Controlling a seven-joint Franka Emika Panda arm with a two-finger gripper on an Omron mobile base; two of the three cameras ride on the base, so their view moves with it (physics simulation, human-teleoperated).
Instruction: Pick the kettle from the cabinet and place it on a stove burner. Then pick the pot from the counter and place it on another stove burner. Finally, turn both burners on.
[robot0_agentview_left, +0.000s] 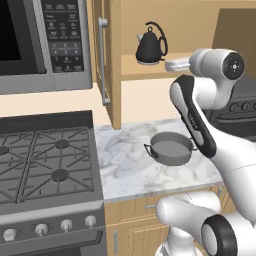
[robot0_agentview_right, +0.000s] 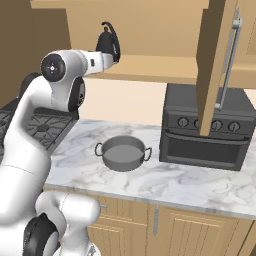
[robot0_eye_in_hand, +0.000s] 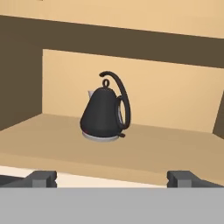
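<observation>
The glossy black kettle (robot0_eye_in_hand: 105, 114) stands upright on the wooden shelf of the open cabinet (robot0_agentview_left: 150, 72), its arched handle towards the right in the hand view. My gripper (robot0_eye_in_hand: 112, 178) is open, level with the shelf's front edge and short of the kettle, with nothing between its fingertips (robot0_eye_in_hand: 42, 177). From the left base view the hand (robot0_agentview_left: 175, 64) hangs just right of the kettle (robot0_agentview_left: 150, 46). The grey pot (robot0_agentview_left: 172, 149) with two black handles sits on the marble counter (robot0_agentview_left: 125, 165) below. Burners (robot0_agentview_left: 62, 144) lie under the range's black grates at the left.
The cabinet door (robot0_agentview_left: 113, 65) stands open with its bar handle (robot0_agentview_left: 103, 60) between shelf and microwave (robot0_agentview_left: 45, 40). A dark toaster oven (robot0_agentview_right: 205, 131) sits on the counter right of the pot (robot0_agentview_right: 122, 153). Silver knobs (robot0_agentview_left: 65, 225) line the range front.
</observation>
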